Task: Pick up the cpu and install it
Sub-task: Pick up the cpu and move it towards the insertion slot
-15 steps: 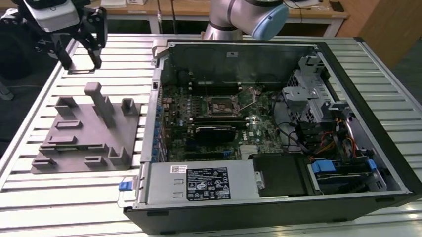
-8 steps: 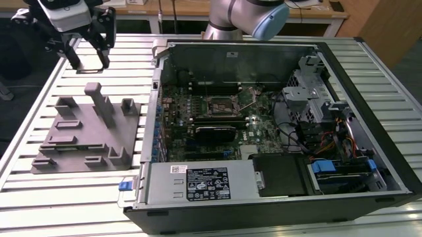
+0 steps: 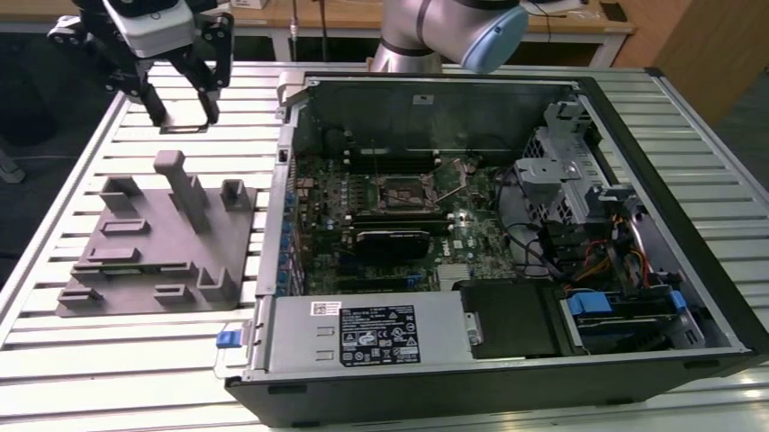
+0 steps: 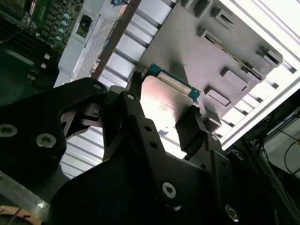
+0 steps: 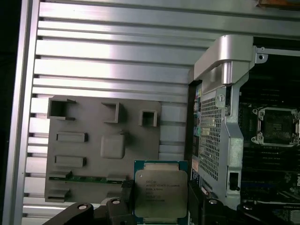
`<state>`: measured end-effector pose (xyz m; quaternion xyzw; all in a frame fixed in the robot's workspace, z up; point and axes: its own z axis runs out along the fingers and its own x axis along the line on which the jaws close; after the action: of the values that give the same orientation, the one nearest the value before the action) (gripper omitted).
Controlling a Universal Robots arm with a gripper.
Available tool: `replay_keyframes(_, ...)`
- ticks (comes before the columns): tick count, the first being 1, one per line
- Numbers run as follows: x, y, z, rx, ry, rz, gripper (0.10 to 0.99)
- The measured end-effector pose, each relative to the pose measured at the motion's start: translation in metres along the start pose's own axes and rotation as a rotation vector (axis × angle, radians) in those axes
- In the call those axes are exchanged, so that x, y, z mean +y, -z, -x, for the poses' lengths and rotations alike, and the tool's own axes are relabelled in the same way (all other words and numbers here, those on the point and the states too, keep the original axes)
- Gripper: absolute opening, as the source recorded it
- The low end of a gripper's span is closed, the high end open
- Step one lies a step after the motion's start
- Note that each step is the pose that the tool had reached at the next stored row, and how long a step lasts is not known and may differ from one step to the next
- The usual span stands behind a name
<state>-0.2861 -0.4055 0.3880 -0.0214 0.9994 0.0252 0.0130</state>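
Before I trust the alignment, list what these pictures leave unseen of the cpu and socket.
cpu, one edge: first wrist view, cut off by the frame.
cpu, gripped sides: both wrist views, covered by the fingers.
cpu underside: turned away from both wrist cameras.
socket contacts: too small in the exterior view; cut by the frame in the first wrist view.
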Motion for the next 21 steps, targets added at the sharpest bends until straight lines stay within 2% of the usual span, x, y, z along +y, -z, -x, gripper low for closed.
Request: replay_keyframes(21,0.0008,-0.0016,0.054,-0.0002,0.0,0.0,0.541)
